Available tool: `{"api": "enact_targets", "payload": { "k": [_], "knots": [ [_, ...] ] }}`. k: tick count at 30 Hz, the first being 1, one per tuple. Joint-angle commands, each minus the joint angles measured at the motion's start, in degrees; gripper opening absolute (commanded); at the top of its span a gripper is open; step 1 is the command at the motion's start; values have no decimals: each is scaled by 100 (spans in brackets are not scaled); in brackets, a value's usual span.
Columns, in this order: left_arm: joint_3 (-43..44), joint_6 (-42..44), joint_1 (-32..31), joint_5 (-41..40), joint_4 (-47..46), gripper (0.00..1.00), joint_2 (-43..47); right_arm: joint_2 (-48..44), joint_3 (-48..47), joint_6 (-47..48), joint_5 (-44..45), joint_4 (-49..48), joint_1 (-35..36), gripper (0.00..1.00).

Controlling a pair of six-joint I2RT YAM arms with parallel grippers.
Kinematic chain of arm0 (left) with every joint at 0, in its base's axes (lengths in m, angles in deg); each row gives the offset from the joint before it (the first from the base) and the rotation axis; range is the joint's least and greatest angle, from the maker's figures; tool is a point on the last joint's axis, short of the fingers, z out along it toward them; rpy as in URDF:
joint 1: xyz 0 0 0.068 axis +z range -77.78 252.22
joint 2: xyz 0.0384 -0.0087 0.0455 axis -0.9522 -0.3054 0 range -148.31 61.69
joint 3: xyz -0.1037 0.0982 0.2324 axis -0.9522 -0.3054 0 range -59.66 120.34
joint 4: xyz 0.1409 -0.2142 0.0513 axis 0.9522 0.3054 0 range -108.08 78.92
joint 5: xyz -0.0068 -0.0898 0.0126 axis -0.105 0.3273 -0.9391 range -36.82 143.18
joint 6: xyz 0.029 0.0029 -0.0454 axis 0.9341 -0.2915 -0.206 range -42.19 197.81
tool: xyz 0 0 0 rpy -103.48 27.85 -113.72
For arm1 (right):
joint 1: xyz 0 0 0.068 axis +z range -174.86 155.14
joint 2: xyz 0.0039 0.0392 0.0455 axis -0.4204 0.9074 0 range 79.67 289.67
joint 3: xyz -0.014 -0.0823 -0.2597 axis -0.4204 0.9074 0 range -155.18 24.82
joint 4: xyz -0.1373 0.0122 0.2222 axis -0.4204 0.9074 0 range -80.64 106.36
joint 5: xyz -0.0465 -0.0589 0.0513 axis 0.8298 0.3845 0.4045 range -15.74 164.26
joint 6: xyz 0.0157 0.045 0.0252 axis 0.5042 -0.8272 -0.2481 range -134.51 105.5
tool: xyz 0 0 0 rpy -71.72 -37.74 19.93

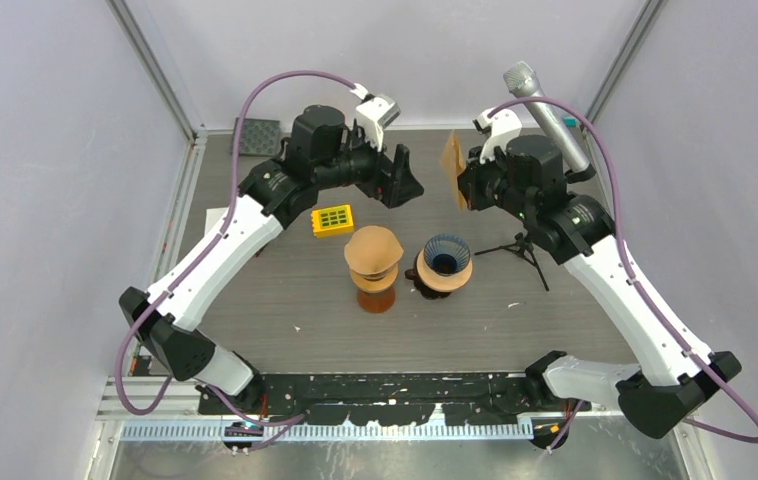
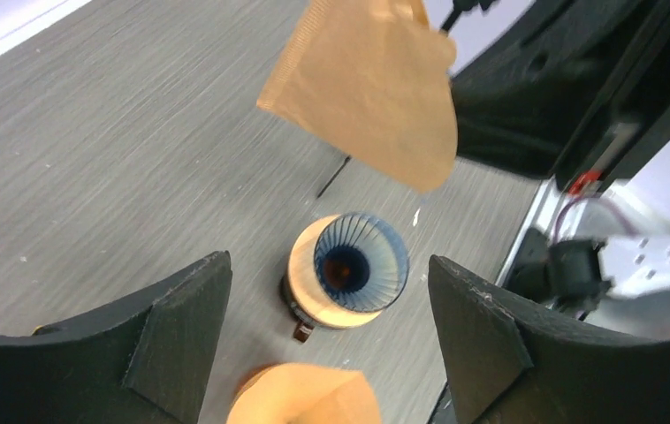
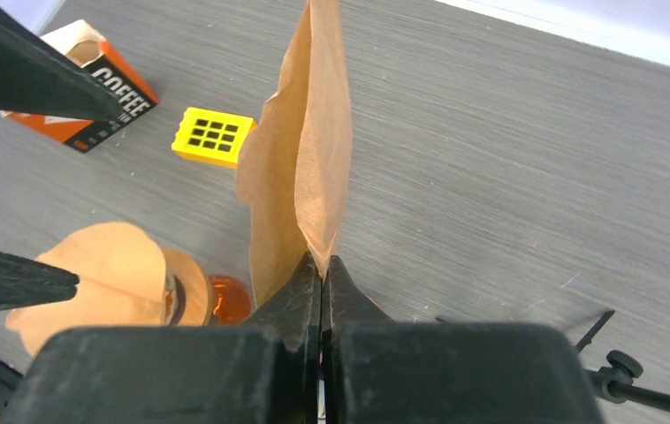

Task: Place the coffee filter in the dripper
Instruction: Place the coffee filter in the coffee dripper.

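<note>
Orange box (image 3: 124, 88) — "COFFEE", filter (image 3: 305, 159) in right pincer (image 3: 321, 265)

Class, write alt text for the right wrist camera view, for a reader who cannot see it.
The right gripper, shut, pinches a brown paper coffee filter by its edge, so the filter sticks out from the closed fingers over a grey table. Beyond it lie a yellow gridded block and an orange coffee box.

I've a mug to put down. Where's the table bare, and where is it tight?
Bare: the near strip between the blue dripper and the rail, widest at front right. Tight: the centre row of yellow block, brown dripper, blue dripper and tripod.
</note>
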Motion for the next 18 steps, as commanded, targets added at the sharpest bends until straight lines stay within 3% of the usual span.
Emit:
{"api": "enact_targets", "payload": {
  "k": [1,11,18],
  "knots": [
    [527,-1400,7,-302,-294,83,-304,117,-259,-498,649,-303,-18,0],
    [1651,-1931,-158,-545,141,83,-1135,392,-233,-709,625,-343,-17,0],
    [1912,-2014,-215,-625,252,82,-1439,505,-281,-747,541,-343,-12,0]
  ]
}}
